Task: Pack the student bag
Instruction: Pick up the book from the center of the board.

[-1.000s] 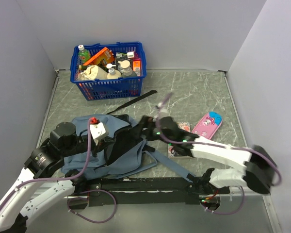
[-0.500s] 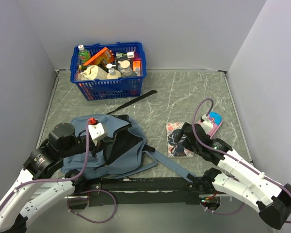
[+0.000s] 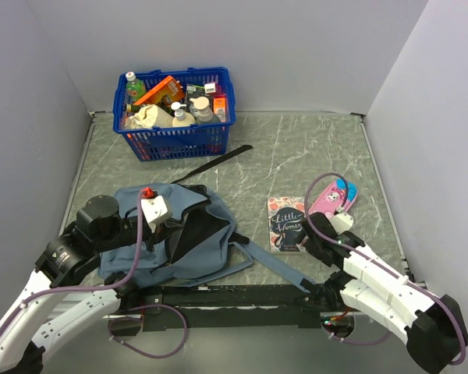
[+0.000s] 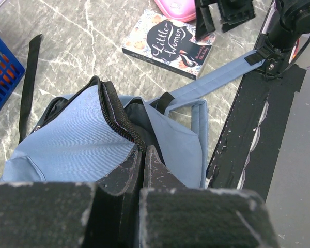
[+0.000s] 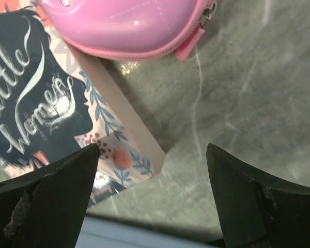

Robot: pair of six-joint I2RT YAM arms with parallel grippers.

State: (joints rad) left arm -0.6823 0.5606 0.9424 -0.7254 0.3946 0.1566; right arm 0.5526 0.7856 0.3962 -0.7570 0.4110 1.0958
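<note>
Interior of student bag (image 4: 67, 134) lying dark, unreadable; left hand (image 4: 143, 155) clamping its zipper rim; right hand (image 5: 152, 150) gaping wide, hovering over book (image 5: 31, 103) corner.

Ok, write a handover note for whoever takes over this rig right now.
Left gripper: shut on the open zipper edge of the bag.
Right gripper: open, above a corner of the book, beside the pencil case.
Done: bag unzipped.
Left to do: book and pencil case are both outside the bag; pack them.
</note>
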